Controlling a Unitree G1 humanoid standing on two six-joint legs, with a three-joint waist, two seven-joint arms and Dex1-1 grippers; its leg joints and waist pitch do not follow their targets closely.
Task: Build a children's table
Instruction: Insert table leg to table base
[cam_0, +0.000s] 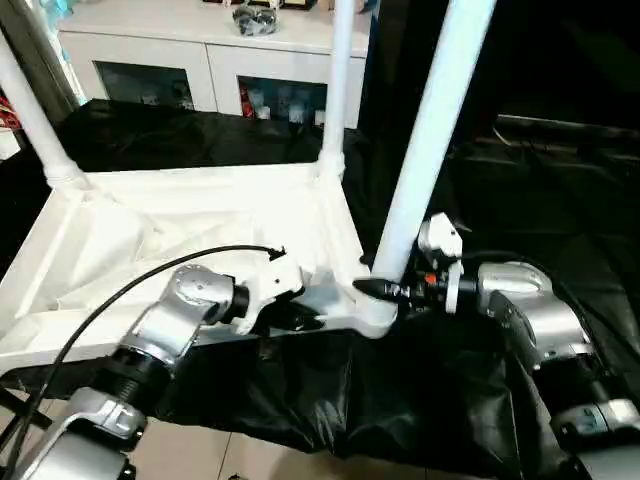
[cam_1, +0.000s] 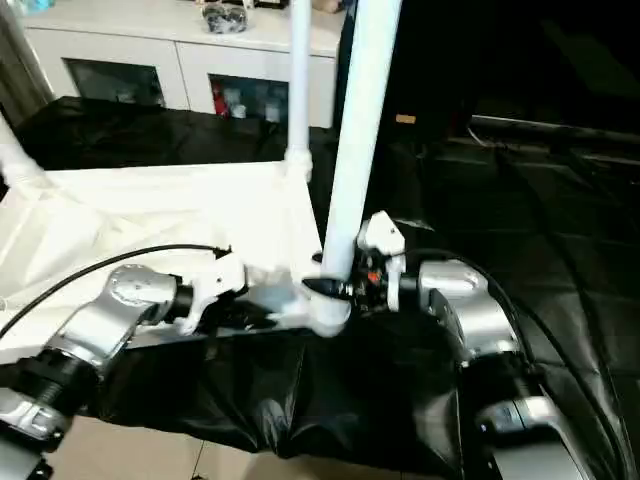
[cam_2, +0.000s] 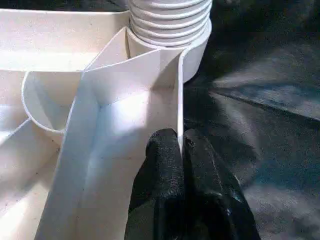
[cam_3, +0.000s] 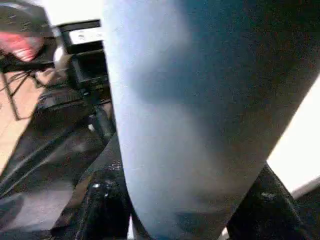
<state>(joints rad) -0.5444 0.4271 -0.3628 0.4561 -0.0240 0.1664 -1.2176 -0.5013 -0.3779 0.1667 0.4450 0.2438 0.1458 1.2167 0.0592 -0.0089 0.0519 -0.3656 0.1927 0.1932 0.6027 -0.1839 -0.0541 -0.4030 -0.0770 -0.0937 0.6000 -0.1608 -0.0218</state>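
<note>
White plastic tabletop (cam_0: 150, 250) lies upside down on a black cloth (cam_0: 330, 390) covering the work surface, ribbed underside facing up. Three legs stand upright in corner sockets: one at the far left corner (cam_0: 30, 110), one at the far right corner (cam_0: 338, 80), and a near leg (cam_0: 430, 130) at the corner closest to the robot's right arm, leaning slightly.

Left gripper (cam_2: 181, 150) is at the tabletop's near edge, beside the near corner socket (cam_2: 192, 55). Its two black fingers (cam_2: 162, 170) are pressed together on the thin upright rim wall (cam_2: 179, 100), one finger on each side of it. The threaded base of the near leg sits in that socket.

Right gripper (cam_0: 385, 290) reaches in from the right at the foot of the near leg, fingers closed around the tube just above the socket.

A white cabinet with glass doors (cam_0: 200, 70) stands behind the table.
</note>
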